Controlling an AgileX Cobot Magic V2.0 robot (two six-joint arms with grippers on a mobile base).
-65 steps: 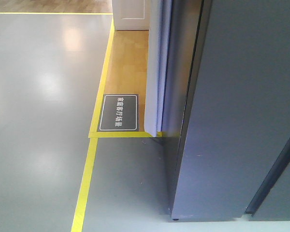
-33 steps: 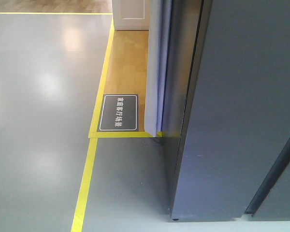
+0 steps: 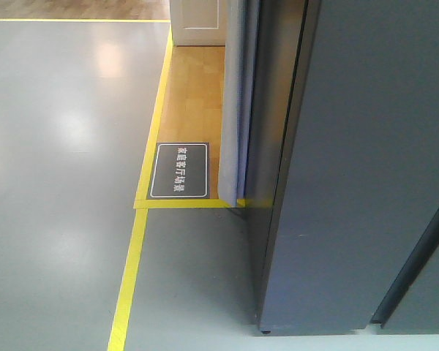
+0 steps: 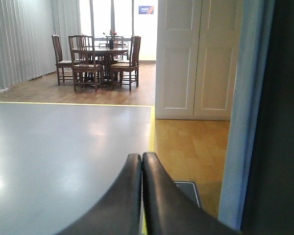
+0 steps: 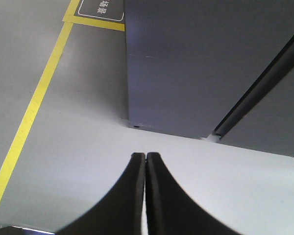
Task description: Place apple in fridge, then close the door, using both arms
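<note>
The fridge [image 3: 351, 168] walls off the right side (its dark grey face fills that half), while the grey floor [image 3: 58, 183] to its left lies open to the yellow tape line [image 3: 128, 278].

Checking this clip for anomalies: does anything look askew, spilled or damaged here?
Nothing stands out. The fridge stands upright and unmarked, the floor sign lies flat inside the yellow tape, and both tools, left and right, are shut and empty. No apple is in view.

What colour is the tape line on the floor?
Yellow; the tape line shows best in the exterior front-facing view.
</note>
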